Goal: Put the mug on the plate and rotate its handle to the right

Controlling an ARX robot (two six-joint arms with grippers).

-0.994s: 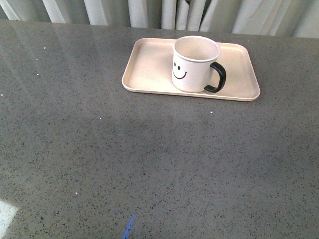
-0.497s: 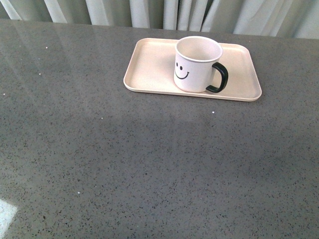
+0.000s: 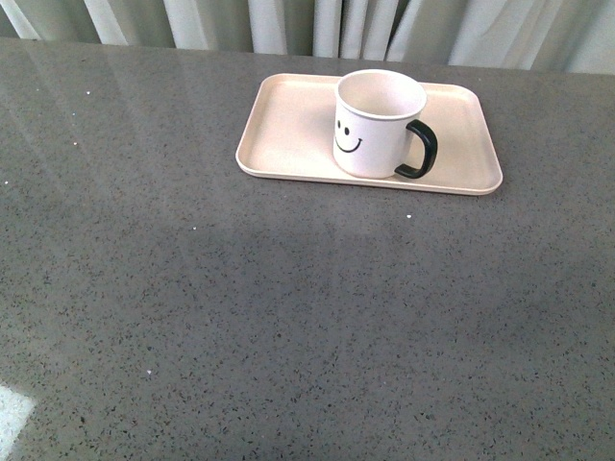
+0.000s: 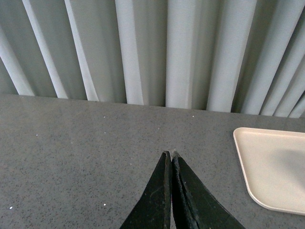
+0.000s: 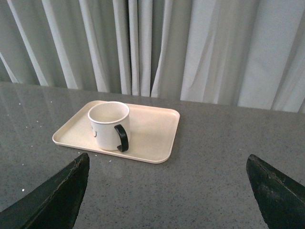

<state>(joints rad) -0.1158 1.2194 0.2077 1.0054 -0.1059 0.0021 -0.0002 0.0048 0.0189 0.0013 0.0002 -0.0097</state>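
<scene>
**While both pincers hang clear, the mug stands on the plate**

Though the front view takes in the grey speckled worktop (image 3: 288, 317) and the pale curtain (image 3: 288, 24) behind the plate, it shows neither arm. The plate (image 3: 288, 125) lies flat on the worktop, its far long edge near the curtain.

Only the wrist views show the pincers. The left pincer (image 4: 170, 155) has its dark fingers pressed together with nothing between them. It is off to one side of the plate, and its view catches just the left end of the plate and no mug. The right pincer (image 5: 167, 158) has its fingers spread wide and empty, well short of the plate.

The mug (image 3: 377, 134) stands upright on the plate, close to its near long edge. The handle (image 3: 423, 149) points toward the plate's right end. The smiley face (image 3: 346, 139) reads plainly from the front, while the right wrist view shows only a sliver of it.
</scene>
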